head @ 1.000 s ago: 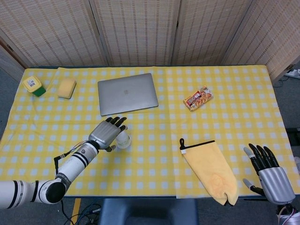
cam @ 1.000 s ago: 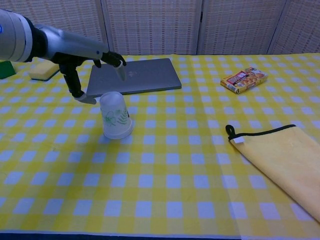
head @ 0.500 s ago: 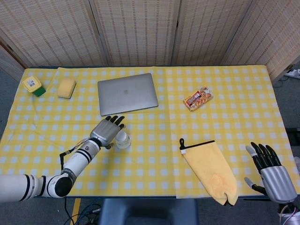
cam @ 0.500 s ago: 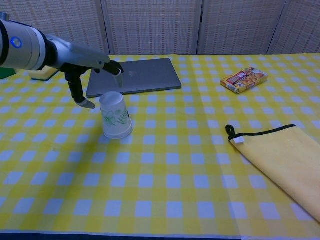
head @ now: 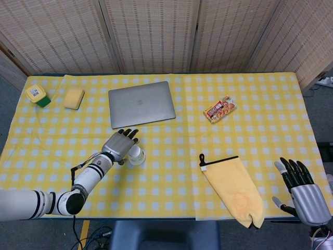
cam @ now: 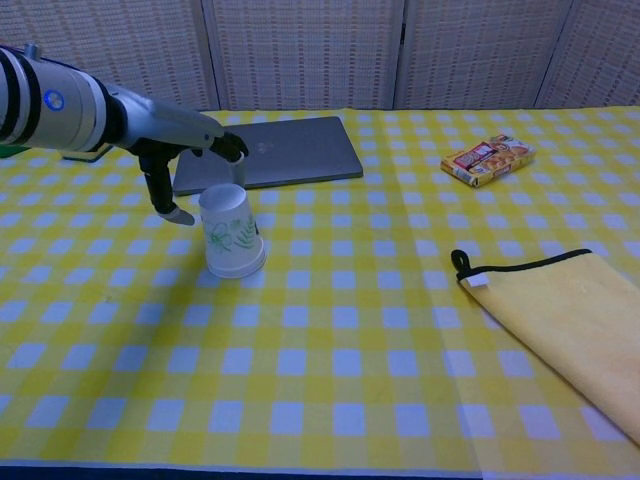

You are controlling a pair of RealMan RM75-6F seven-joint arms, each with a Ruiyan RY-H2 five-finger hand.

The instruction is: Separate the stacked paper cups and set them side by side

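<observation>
Paper cups, leaf-printed, stand inverted by the left hand.

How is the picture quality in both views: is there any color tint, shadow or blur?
Chest view: a blue tint turns the white squares of the tablecloth bluish; the paper cups are sharp, with a soft shadow to their left. Head view: natural colors, even light, no glare on the laptop.
</observation>
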